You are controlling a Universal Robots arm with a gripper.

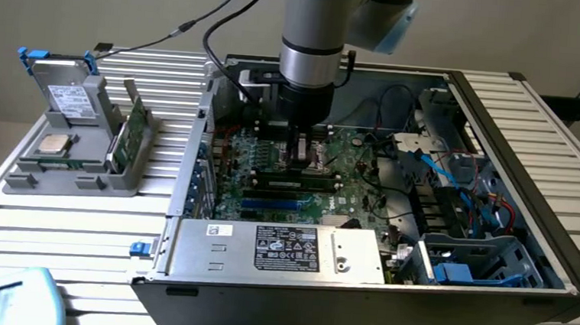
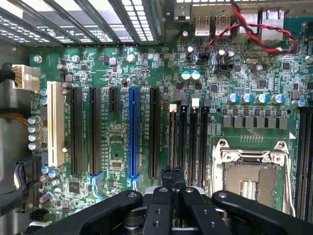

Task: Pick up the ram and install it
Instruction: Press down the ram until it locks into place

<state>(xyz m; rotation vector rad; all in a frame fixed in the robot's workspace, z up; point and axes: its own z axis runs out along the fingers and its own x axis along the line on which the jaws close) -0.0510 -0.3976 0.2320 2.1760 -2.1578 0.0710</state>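
Inside the open computer case, the arm reaches straight down and its gripper hangs just above the motherboard, near the board's middle. The wrist view shows the two black fingers pressed together, tips side by side, with no stick between them that can be made out.

Directly below the fingertips in the exterior view, a ram stick lies along one of the memory slots, dark green with black chips, running across the board; whether it is fully seated cannot be told. From the wrist camera the narrow edge of that stick shows in the slot in line with the closed fingers, just beyond their tips, beside the other black memory slots. The empty CPU socket with its metal frame sits close to them, and a blue expansion slot stands among long black ones on the other side.

Outside the case, on the slatted table toward the exterior view's left, a grey holder carries a processor, a drive standing upright, and another green board on edge. The power supply fills the near corner of the case.
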